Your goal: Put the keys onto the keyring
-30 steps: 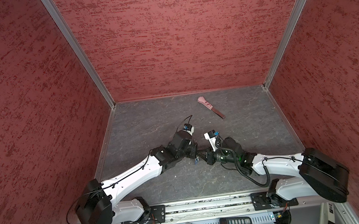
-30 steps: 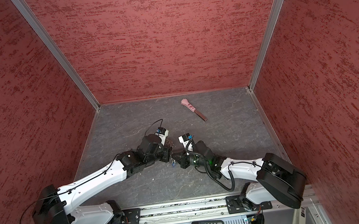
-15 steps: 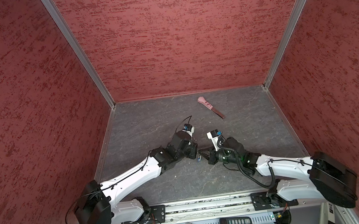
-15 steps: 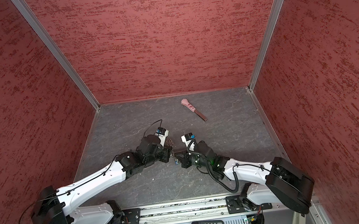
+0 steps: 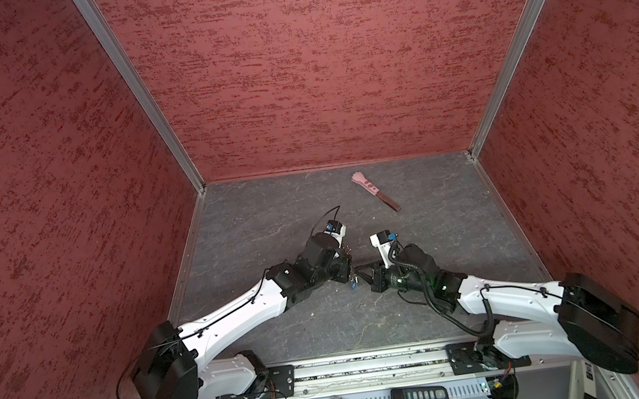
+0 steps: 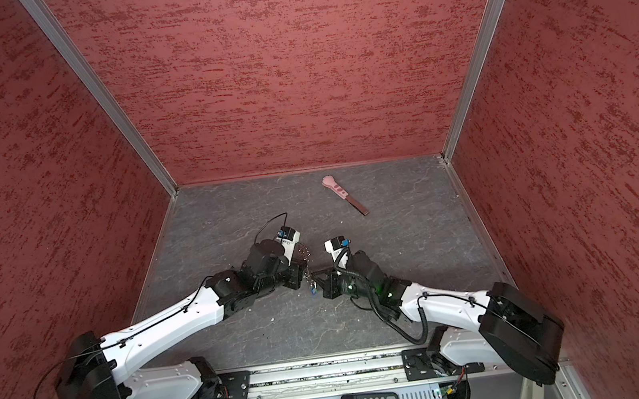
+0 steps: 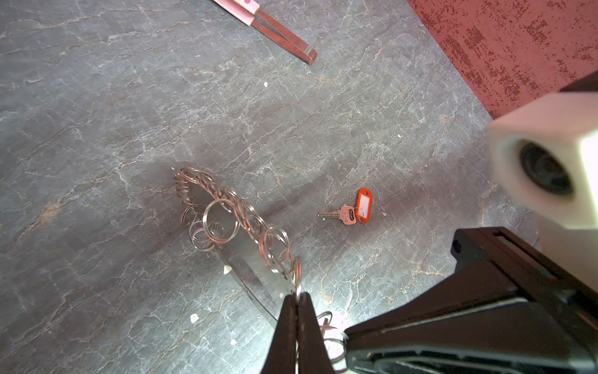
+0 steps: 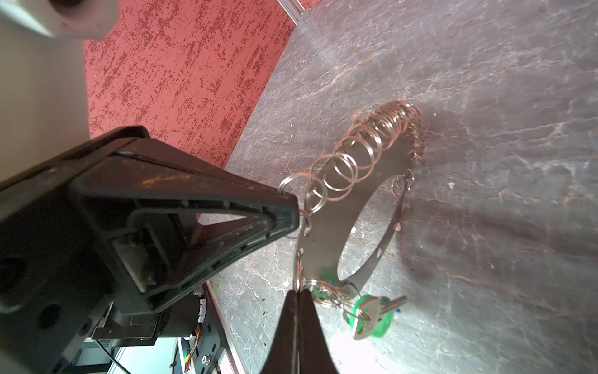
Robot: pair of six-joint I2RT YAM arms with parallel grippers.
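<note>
Toward the middle of the bench (image 5: 319, 335), I see both arms meeting nose to nose. On the left, the left tool (image 7: 296, 299) has its tips pressed together on one silver ring at the end of the keyring (image 7: 223, 207). The chain of linked rings and its flat strap run away from that pinch, down toward the bench. Between the two tools, in both top views, a blue key (image 5: 353, 285) dangles under the chain. On the right, the right tool (image 8: 296, 296) is likewise pinching a ring of the same chain, its tips near those of the left. A green key (image 8: 372, 314) hangs from small rings right by that pinch. A red key (image 7: 352, 210) lies flat on the bench, apart from the chain. Farther back and to the right, a pink-handled blade (image 5: 375, 192) lies well clear of both arms.
</note>
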